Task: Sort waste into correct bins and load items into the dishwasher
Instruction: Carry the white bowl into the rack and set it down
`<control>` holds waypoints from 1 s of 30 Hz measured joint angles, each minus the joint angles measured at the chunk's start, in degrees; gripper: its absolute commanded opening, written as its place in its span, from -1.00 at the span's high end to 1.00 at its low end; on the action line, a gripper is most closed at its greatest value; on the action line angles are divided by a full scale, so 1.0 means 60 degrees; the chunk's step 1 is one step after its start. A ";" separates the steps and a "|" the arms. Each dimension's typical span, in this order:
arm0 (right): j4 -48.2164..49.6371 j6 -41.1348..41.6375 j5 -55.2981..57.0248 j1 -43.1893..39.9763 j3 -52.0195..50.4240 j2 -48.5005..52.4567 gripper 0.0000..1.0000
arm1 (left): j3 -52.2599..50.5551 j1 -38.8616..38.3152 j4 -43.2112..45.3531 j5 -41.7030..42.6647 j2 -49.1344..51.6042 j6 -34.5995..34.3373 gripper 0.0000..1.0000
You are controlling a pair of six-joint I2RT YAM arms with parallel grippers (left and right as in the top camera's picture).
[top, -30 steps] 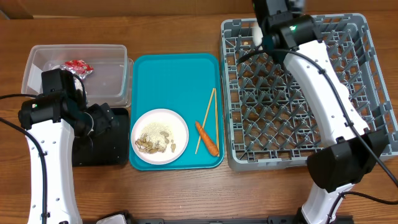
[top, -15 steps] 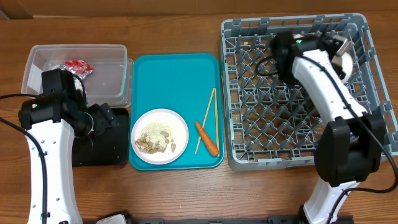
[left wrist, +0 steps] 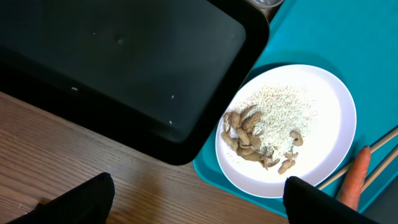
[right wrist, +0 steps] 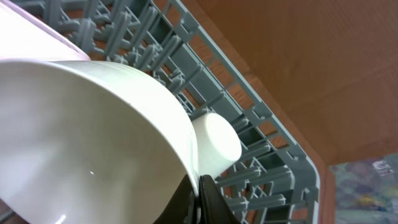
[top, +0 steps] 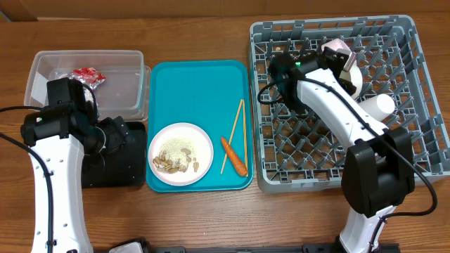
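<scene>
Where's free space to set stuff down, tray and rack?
Free: teal tray's far half, beyond plate and left of chopsticks; black tray's floor; rack's near-left grid. Crowded: rack's far right, where right gripper holds bowl beside cup; tray's near-right with carrot.

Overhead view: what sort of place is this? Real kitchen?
Probably a lab bench staged for dish clearing, not a real kitchen: robot arms at a wooden table, a grey dish rack where the right claw holds a white bowl, and a teal tray with a plate of scraps.
</scene>
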 measured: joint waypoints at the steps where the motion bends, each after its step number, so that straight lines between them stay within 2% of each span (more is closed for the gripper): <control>1: -0.0047 0.0007 0.0011 -0.0018 -0.0095 0.0000 0.92 | 0.0000 0.0000 0.0000 0.0000 0.0000 0.0000 -0.78; 12: -0.1042 0.0463 0.0856 -0.0036 -0.0233 0.0000 0.92 | 0.0000 0.0000 0.0000 0.0033 0.0000 0.0000 -0.77; 21: -0.0685 0.0783 0.0379 -0.0707 -0.0259 0.0109 0.92 | 0.0000 0.0000 0.0000 0.0033 0.0000 0.0004 -0.78; 30: -0.0699 0.0925 0.0353 -0.0331 -0.0259 0.0448 0.92 | 0.0000 0.0000 0.0000 0.0036 0.0000 0.0000 -0.78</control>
